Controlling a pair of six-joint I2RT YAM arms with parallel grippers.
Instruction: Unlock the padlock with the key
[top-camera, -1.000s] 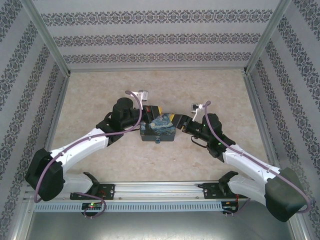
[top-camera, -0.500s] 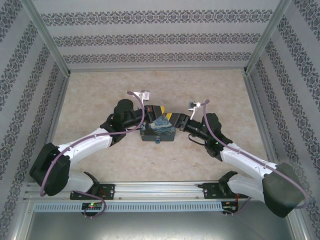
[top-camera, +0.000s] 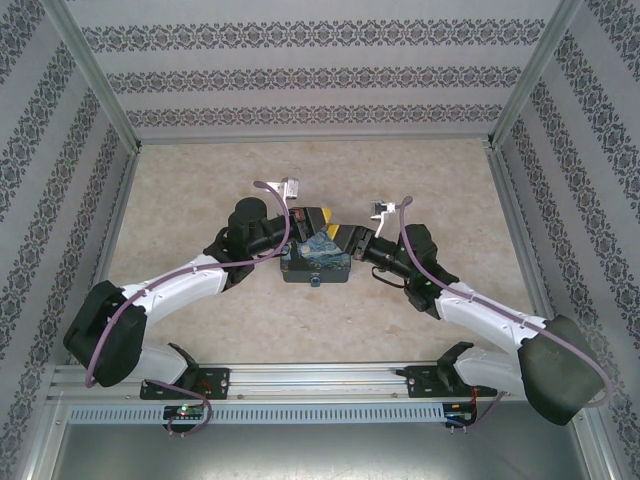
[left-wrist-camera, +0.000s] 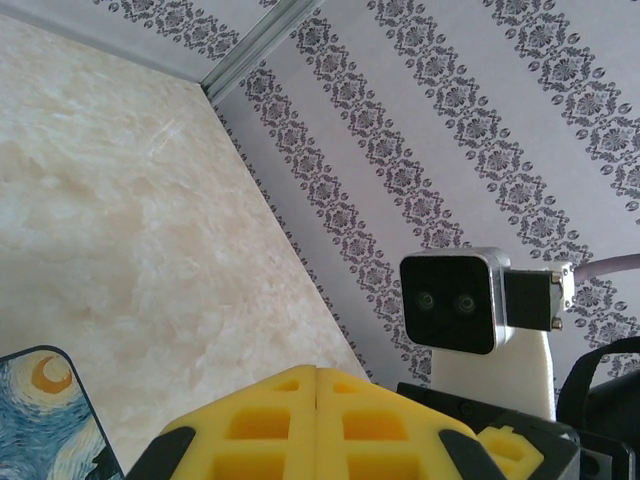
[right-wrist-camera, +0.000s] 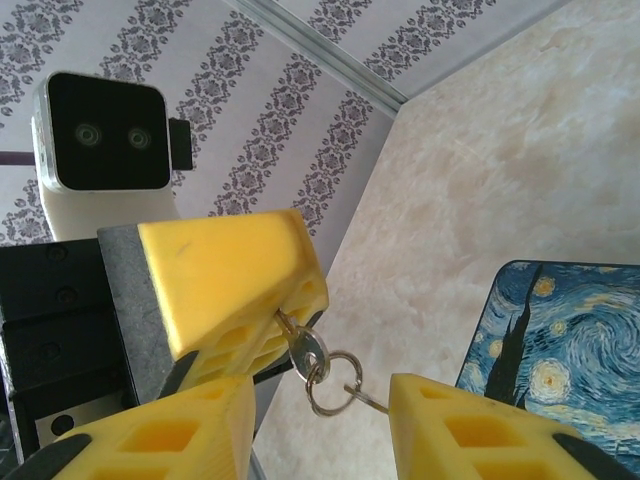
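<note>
Dangling from left hand (right-wrist-camera: 288, 300): small silver key (right-wrist-camera: 307, 352), wire ring (right-wrist-camera: 330, 382) attached.

Beige marbled table (top-camera: 200, 180), painted box (top-camera: 316, 262) near centre

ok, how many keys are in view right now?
1. A small metal key on a wire ring hangs from the shut fingertips of the left gripper, close to the painted box. Any others would be hidden.

key (right-wrist-camera: 303, 352): small, silvery, one end pinched in left gripper (right-wrist-camera: 283, 322)
padlock (top-camera: 315, 283): tiny, blue, at painted box (top-camera: 318, 255) front
</note>
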